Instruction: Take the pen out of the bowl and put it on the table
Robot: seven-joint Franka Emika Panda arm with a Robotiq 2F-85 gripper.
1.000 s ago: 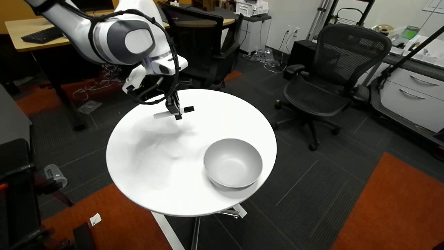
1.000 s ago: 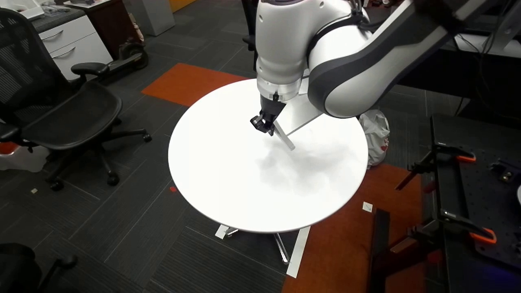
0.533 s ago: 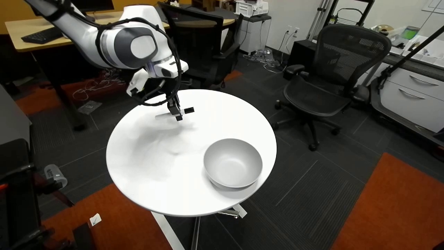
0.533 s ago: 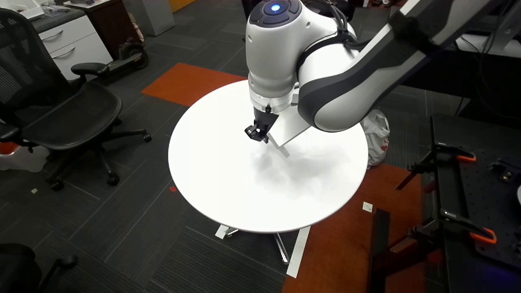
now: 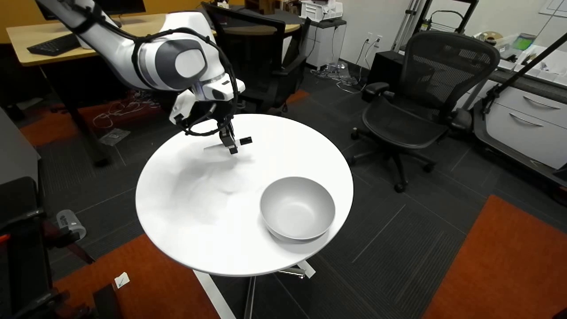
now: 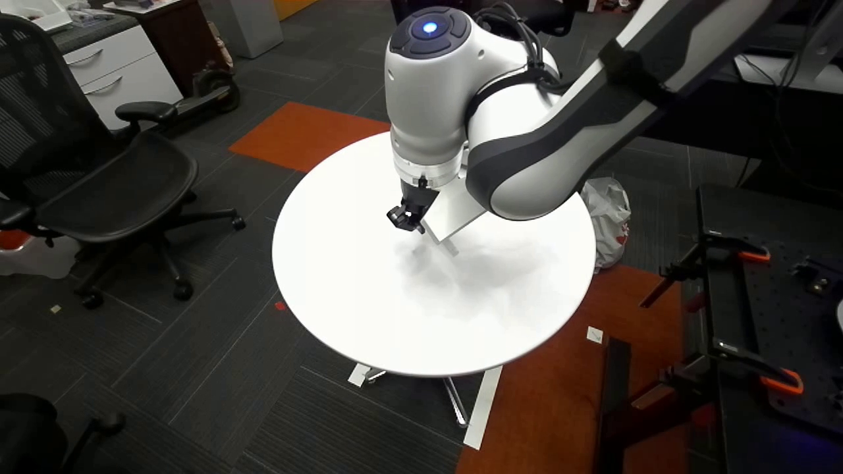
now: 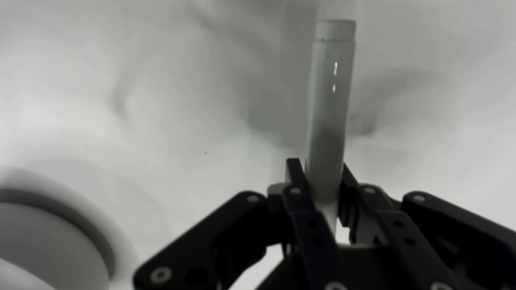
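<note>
One robot arm [image 6: 431,105] reaches over one round white table [image 5: 292,150], its single gripper [image 7: 320,173] pinching one pen [image 7: 332,92] between two black fingers [image 7: 296,175]. One blue light [image 6: 429,27] glows on the arm. Pale along the barrel and black at one end, the pen is outside the one grey bowl [image 5: 297,212] and well apart from it, over the table; whether any part of it touches the surface cannot be told. In the wrist view, the barrel juts beyond the fingertips, with soft shadows on the table beside it. In an exterior view, the bowl stands upright near the table's edge. Farther off are one keyboard [image 5: 54,44] on a light-wood desk [image 5: 32,35] and, at the right, one mesh-backed chair [image 5: 443,66] on dark carpet [image 5: 376,230]. In an exterior view, one white plastic bag [image 6: 606,214] shows just beyond the table's edge, and two orange-tipped clamps [image 6: 784,383] sit at a black bench [image 6: 777,309] nearby.
</note>
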